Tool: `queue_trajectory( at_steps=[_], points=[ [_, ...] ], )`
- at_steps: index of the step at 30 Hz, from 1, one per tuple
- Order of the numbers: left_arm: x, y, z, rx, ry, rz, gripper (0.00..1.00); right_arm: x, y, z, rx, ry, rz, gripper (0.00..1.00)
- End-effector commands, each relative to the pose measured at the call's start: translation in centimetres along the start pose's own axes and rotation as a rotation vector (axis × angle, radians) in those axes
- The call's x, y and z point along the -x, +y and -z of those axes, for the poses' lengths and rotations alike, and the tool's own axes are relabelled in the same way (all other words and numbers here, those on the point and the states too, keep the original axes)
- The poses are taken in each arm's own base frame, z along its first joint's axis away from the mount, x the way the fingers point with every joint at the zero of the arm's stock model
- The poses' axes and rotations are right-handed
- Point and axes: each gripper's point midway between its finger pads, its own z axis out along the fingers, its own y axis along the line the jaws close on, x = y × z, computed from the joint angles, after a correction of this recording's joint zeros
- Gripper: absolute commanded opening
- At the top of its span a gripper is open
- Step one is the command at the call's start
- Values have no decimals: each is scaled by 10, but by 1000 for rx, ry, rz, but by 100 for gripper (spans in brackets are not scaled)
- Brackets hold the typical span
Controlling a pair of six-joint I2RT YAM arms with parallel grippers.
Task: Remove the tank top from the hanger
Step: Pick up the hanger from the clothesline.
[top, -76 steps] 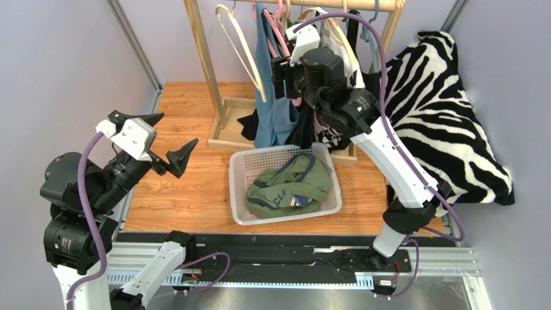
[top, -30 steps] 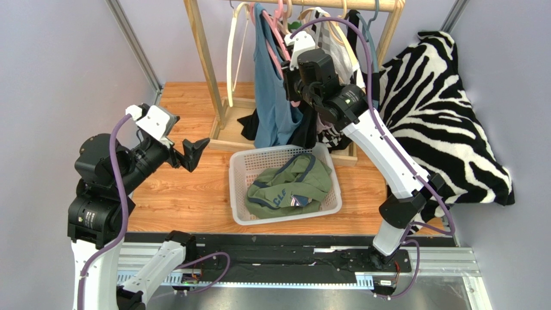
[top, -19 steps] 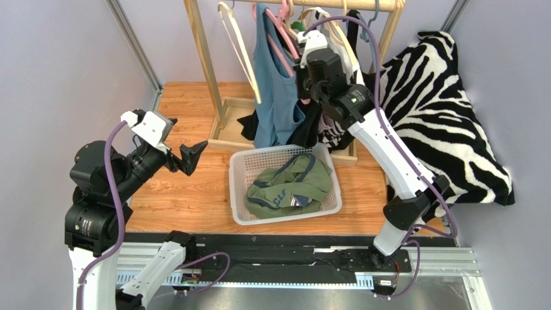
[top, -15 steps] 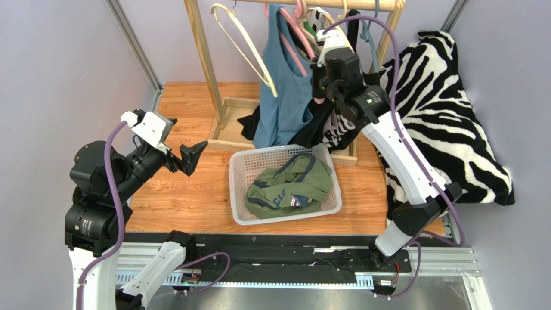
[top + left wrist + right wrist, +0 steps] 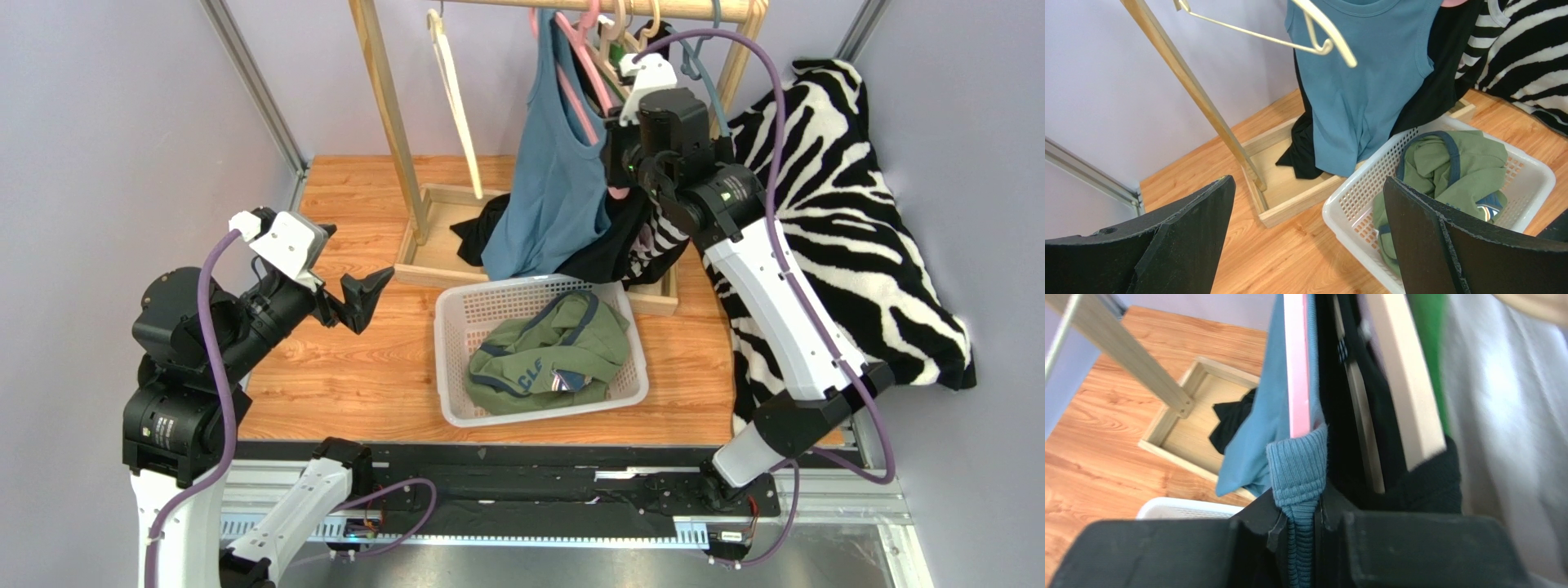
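Note:
A blue tank top (image 5: 558, 184) hangs on a pink hanger (image 5: 574, 49) from the wooden rail. My right gripper (image 5: 620, 172) is up at the rail's right part, shut on the top's ribbed blue strap (image 5: 1298, 471) just below the pink hanger arm (image 5: 1296, 361). The strap runs down between the two black jaws of that right gripper (image 5: 1303, 523). My left gripper (image 5: 337, 288) hovers wide open over the left of the wooden floor, holding nothing. In the left wrist view the tank top (image 5: 1364, 92) hangs ahead of the left gripper (image 5: 1309, 239).
A white basket (image 5: 454, 368) holds a green garment (image 5: 546, 355) below the rail. An empty cream hanger (image 5: 454, 86) hangs left of the tank top. Black clothes hang behind it. The rack's post (image 5: 374, 110), its base frame (image 5: 429, 245) and a zebra blanket (image 5: 846, 221) surround it.
My right gripper closed on the strap and moved right along the rail, dragging the tank top and pink hanger with it. The cream hanger swung. The left arm shifted slightly, then held still.

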Motion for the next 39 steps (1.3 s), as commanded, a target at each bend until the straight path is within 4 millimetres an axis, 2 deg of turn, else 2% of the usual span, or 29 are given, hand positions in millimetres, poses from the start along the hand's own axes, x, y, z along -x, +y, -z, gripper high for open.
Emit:
queue_trajectory(
  at_steps=[1, 2, 5, 8, 11, 14, 15, 20, 21, 22, 25, 28, 29, 32, 35, 36, 38, 39],
  points=[
    [8, 0, 1, 0, -28, -9, 99, 50, 49, 10, 112, -144, 55, 0],
    [9, 0, 1, 0, -29, -6, 99, 63, 57, 11, 118, -172, 58, 0],
    [9, 0, 2, -4, -26, -8, 99, 66, 67, 6, 116, -163, 66, 0],
    [8, 0, 3, 0, -22, -13, 99, 85, 65, 22, 125, -216, 38, 0],
    [6, 1, 4, 4, -18, -18, 99, 95, 63, 35, 138, -253, 17, 0],
    [5, 0, 3, 0, -15, -14, 99, 110, 60, 63, 168, -314, -11, 0],
    [6, 0, 2, -2, -15, -10, 99, 119, 57, 78, 187, -344, -19, 0],
    [9, 0, 1, -4, -18, -4, 99, 121, 55, 116, 242, -374, -39, 0],
    [8, 1, 0, -3, -17, -3, 99, 119, 55, 121, 252, -372, -40, 0],
    [9, 0, 1, -2, -19, -3, 99, 120, 51, 137, 264, -385, -46, 0],
    [9, 0, 1, -4, -18, 1, 99, 102, 52, 148, 301, -348, -46, 0],
    [10, 0, 1, -7, -20, 5, 99, 77, 54, 167, 369, -304, -46, 0],
    [10, 0, 0, -9, -19, 5, 99, 74, 50, 180, 381, -311, -50, 0],
    [13, -2, -2, -20, -24, 21, 99, 47, 52, 186, 418, -240, -29, 0],
    [19, -5, -2, -40, -38, 37, 99, 28, 57, 207, 512, -218, -7, 0],
    [21, -8, -2, -53, -41, 44, 99, 28, 58, 228, 571, -247, -5, 0],
    [25, -11, -2, -70, -52, 59, 99, 30, 62, 248, 639, -288, 5, 0],
    [28, -13, -2, -80, -59, 69, 99, 36, 64, 270, 702, -336, 12, 0]
  ],
)
